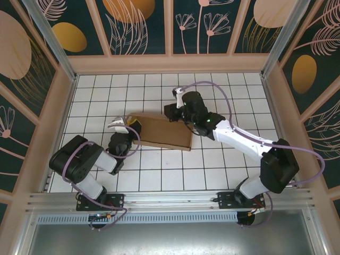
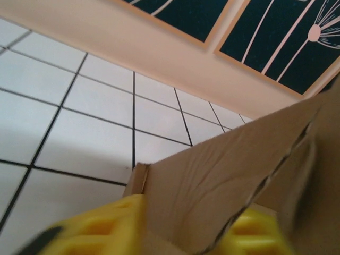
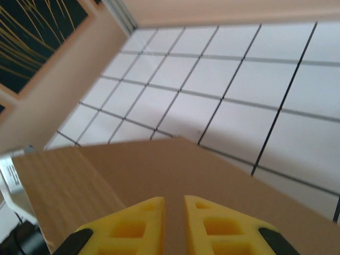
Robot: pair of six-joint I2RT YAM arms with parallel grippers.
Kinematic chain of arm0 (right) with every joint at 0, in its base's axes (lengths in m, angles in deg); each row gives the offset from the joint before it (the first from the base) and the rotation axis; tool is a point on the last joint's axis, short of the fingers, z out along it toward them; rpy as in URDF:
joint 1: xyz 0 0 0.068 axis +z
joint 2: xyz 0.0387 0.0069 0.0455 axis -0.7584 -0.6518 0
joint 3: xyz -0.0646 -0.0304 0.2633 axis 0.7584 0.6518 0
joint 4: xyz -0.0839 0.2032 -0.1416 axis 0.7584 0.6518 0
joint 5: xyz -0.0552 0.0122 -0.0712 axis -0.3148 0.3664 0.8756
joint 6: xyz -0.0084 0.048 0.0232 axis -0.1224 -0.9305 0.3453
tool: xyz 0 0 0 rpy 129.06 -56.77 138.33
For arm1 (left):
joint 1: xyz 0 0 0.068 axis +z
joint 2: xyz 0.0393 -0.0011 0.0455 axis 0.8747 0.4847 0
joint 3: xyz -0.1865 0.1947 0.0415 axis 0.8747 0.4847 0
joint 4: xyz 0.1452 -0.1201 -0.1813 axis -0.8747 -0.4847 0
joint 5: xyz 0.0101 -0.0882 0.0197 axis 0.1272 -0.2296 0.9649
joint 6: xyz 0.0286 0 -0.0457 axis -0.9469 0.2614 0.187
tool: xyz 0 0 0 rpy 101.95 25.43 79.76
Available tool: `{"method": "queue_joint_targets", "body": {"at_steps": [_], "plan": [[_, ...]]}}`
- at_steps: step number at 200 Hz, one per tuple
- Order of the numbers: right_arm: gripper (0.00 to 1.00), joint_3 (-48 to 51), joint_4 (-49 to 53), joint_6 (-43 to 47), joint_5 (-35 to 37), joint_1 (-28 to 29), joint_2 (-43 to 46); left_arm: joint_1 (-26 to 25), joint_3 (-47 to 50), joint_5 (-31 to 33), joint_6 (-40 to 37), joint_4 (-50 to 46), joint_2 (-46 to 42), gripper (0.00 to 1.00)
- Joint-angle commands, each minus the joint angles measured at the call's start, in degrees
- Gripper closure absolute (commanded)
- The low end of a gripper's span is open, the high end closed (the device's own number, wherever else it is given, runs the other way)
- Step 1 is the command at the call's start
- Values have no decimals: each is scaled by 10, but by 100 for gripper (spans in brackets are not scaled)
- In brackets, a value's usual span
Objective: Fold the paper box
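Left of centre in the top view, the left gripper (image 1: pixel 132 127) has its yellow fingers (image 2: pixel 101 228) parted, one on either side of a cardboard wall and not clamping it. The paper box (image 1: pixel 164 133) lies mid-frame on the white tiled table (image 1: pixel 223 164). At the box's upper edge, the right gripper (image 1: pixel 172 112) has its fingers (image 3: pixel 135 226) almost together; whether they pinch cardboard cannot be told.
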Motion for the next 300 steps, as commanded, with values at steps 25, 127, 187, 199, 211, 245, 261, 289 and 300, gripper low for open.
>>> {"method": "queue_joint_targets", "body": {"at_steps": [25, 127, 187, 199, 211, 245, 261, 289, 300], "plan": [[84, 52, -19, -9, 6, 18, 9, -2, -8, -21, 76, -89, -36, 50], [82, 101, -65, -9, 31, 13, 10, -2, -39, 76, 267, -607, -265, 55], [85, 116, -61, -1, 9, 1, 4, -2, -34, 175, 300, -756, -421, 42], [85, 120, -60, 1, 10, 1, 4, -2, -42, 182, 308, -784, -432, 41], [85, 124, -58, 6, 11, 2, 3, -2, -58, 203, 323, -835, -447, 41], [86, 136, -47, 23, 14, 8, -9, -2, -134, 302, 280, -924, -510, 41], [87, 147, -48, 25, 12, 9, -19, -2, -177, 319, 207, -905, -515, 45], [88, 145, -23, 35, 44, 11, -36, -2, -239, 237, 69, -829, -467, 47], [88, 143, -14, 38, 77, 11, -33, -2, -267, 189, 39, -821, -425, 47]]}}
